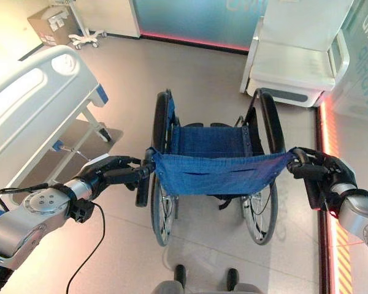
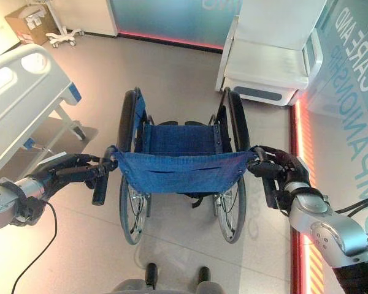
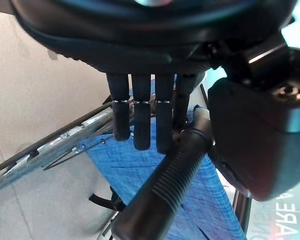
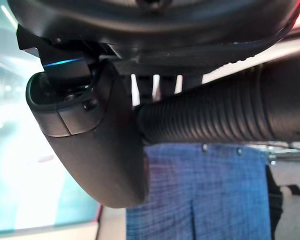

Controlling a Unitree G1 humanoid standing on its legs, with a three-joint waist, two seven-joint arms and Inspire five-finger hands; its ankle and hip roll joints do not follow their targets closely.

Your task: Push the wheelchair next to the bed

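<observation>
Folding wheelchair w/ blue fabric seat and backrest, black tyres, spoked wheels (image 1: 211,159) stands mid-floor, facing away from robot, directly ahead. White hospital bed w/ grey moulded end panel and blue corner bumpers (image 1: 30,98) sits off to the robot's left and ahead, apart from the chair, bare floor between them. So chair not beside bed yet; judge task at push/steer stage.

Left hand (image 1: 110,171) at left black ribbed push handle (image 3: 165,190). Left wrist view: fingers (image 3: 140,120) run fairly straight over the grip, thumb on the other side, handle caught between them — a loose pinch, not a full wrap. Right hand (image 2: 282,171) curled round right ribbed push handle (image 4: 205,117); right wrist view shows thumb hooked under grip, fingers behind it.

White padded chair/cabinet unit (image 1: 294,55) ahead right, near chair's front. Cardboard box (image 1: 52,24) and white wheeled stand base (image 1: 86,38) far back left.

Risks, as judgement:
- Left grip looks shallow; hard shove or turn could let the handle slip out, chair then yaws on one hand.
- Bed is to the left, so needs a left swing; uneven push from both arms = over/under-rotation.
- Straight push only takes chair toward the white unit ahead right, front could hit it.
- Swinging left too tight: left wheel or footrest may catch bed leg/caster.
</observation>
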